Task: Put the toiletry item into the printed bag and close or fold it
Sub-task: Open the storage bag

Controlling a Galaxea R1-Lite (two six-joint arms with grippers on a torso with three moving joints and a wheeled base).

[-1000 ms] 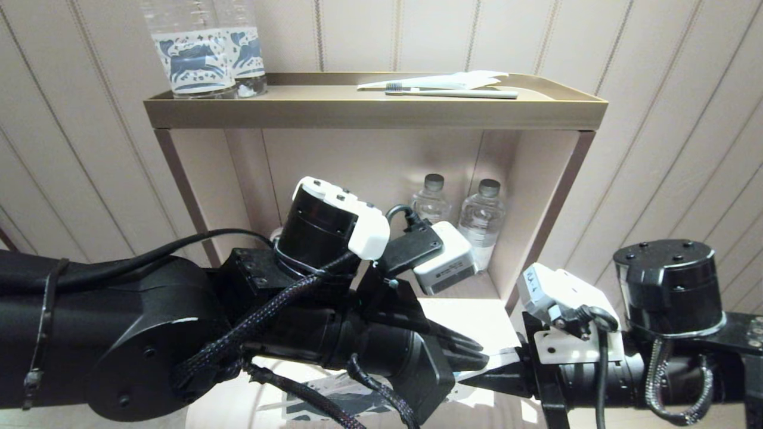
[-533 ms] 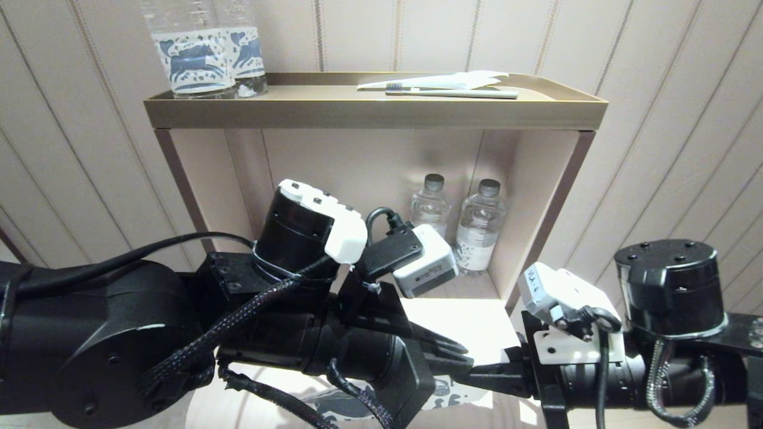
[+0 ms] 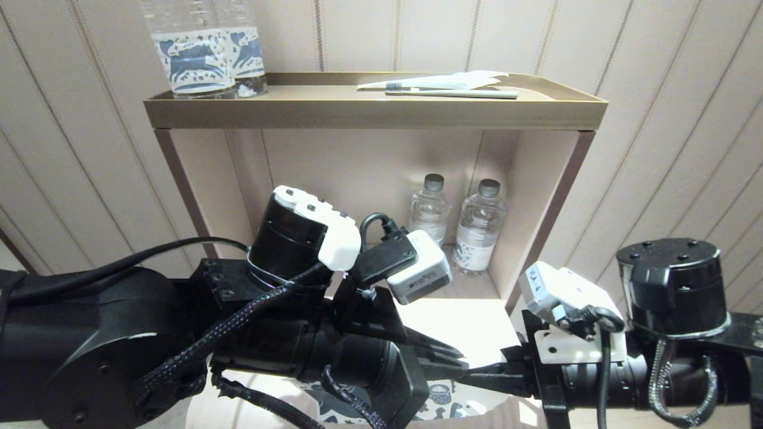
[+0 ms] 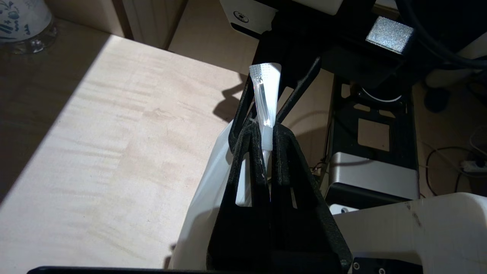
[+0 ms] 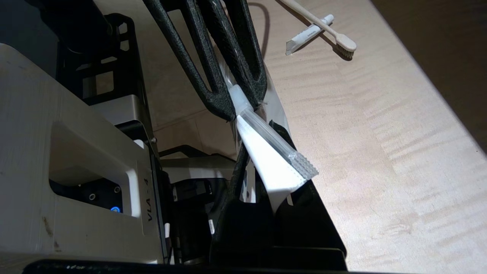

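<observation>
Behind both pincers (image 3: 453, 357) (image 3: 477, 375) clamped on the printed bag (image 3: 444, 399), bottles (image 3: 477, 229) stand.

Both grippers' jaws meeting over printed bag (image 3: 444, 398)

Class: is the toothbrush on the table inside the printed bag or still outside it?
Outside. The toothbrush lies bare on the table, apart from the printed bag.

Left gripper (image 3: 444, 356) pulls back leftward, clamped on printed bag (image 3: 444, 400); more print shows beneath.
</observation>
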